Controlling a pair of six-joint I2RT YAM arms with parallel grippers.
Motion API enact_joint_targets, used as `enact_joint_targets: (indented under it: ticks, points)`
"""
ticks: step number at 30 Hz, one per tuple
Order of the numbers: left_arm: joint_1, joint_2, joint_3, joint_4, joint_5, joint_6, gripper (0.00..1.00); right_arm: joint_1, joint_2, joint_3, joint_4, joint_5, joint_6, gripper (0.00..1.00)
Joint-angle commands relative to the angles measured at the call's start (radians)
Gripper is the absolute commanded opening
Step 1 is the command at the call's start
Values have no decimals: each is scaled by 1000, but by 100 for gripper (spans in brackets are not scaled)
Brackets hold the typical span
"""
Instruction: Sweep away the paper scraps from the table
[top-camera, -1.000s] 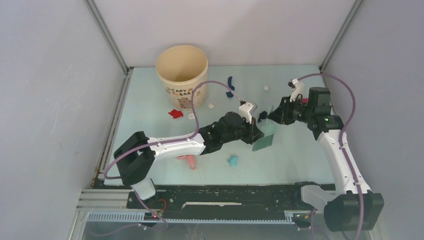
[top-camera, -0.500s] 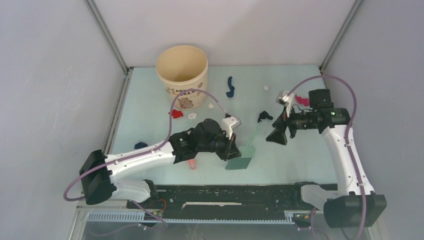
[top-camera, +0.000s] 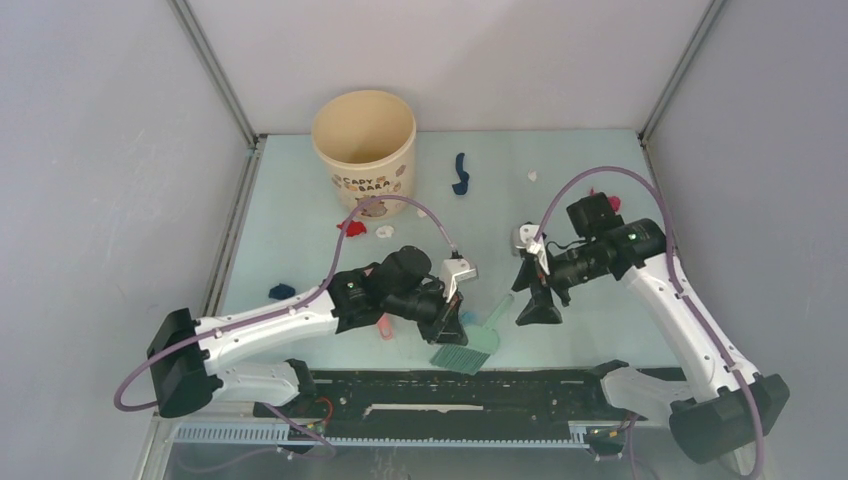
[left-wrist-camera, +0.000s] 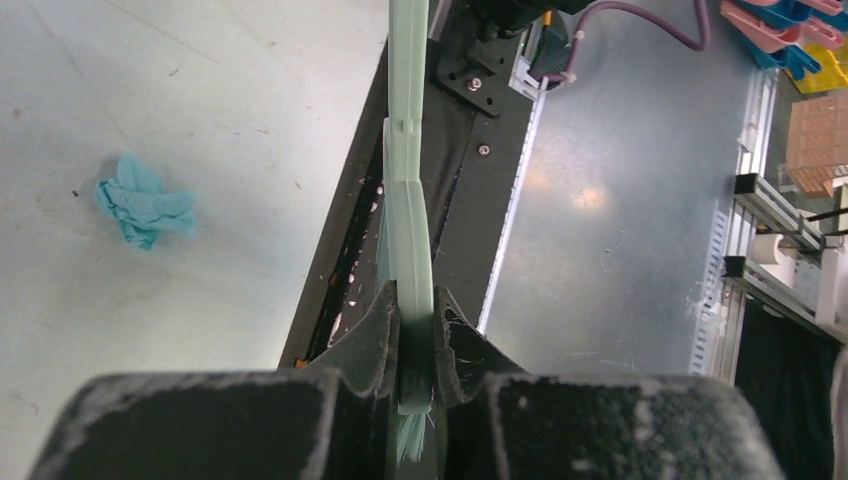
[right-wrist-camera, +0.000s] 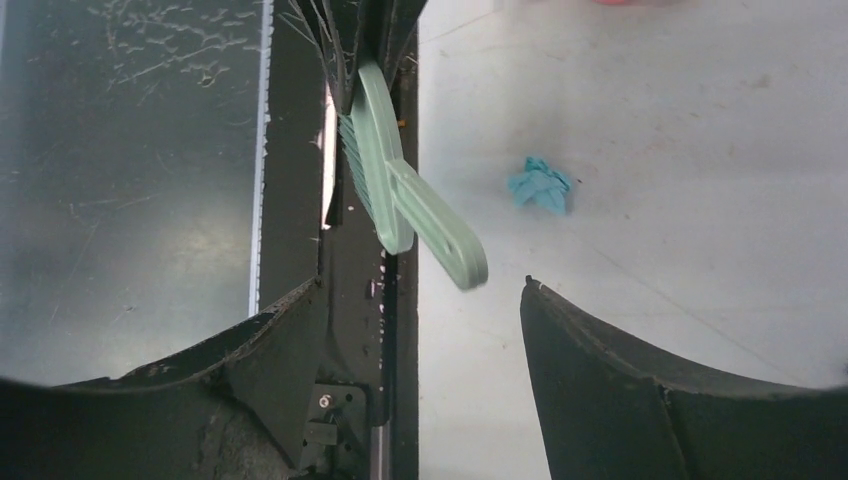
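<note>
Counter (top-camera: 290, 210), flat and pale mint-green with grey metal rails, fills the overhead view. A round cream paper bucket (top-camera: 363, 140) with printed lettering stands at its back edge, just left of centre.

The left arm (top-camera: 270, 320) reaches along the near edge. The left jaws are clamped tight on the bristle end of a grey-green plastic hand brush (left-wrist-camera: 410, 200), whose head hangs over the black base rail (top-camera: 400, 385).

The right arm (top-camera: 680, 310) hovers just right of the brush. The right jaws are spread wide and hold nothing. From the right wrist the handle tip lies ahead of them, touching neither finger.

The small crumpled paper scraps (top-camera: 350, 227) lie on the counter, outside both pairs of jaws:
- A teal scrap (right-wrist-camera: 541, 185) sits near the brush handle.
- A red one and a white bit (top-camera: 384, 231) sit before the bucket.
- A navy strip (top-camera: 460, 172) and a white speck (top-camera: 532, 176) lie far back.
- A navy bit (top-camera: 281, 291) lies at the left.
</note>
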Motion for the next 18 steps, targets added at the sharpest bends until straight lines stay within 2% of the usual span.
enact_joint_targets:
  ticks: [1,5,9,15,16,17,18]
  points:
    - [3,-37,-2,63,66,33,0,72,6,-37,116,-29,86,77]
    - [3,-31,-4,80,64,33,0,109,25,-47,173,-57,158,66]
    - [3,-36,-9,99,64,30,0,127,48,-46,177,-70,195,46]
    - [4,-45,-18,114,36,27,0,137,74,-49,138,-65,192,24]
    - [4,-47,-18,112,30,29,0,137,76,-47,136,-65,192,19]
    - [4,-49,-17,109,18,29,2,137,76,-47,136,-64,192,10]
    - [5,-50,-13,96,-17,25,8,136,75,-47,139,-60,196,1]
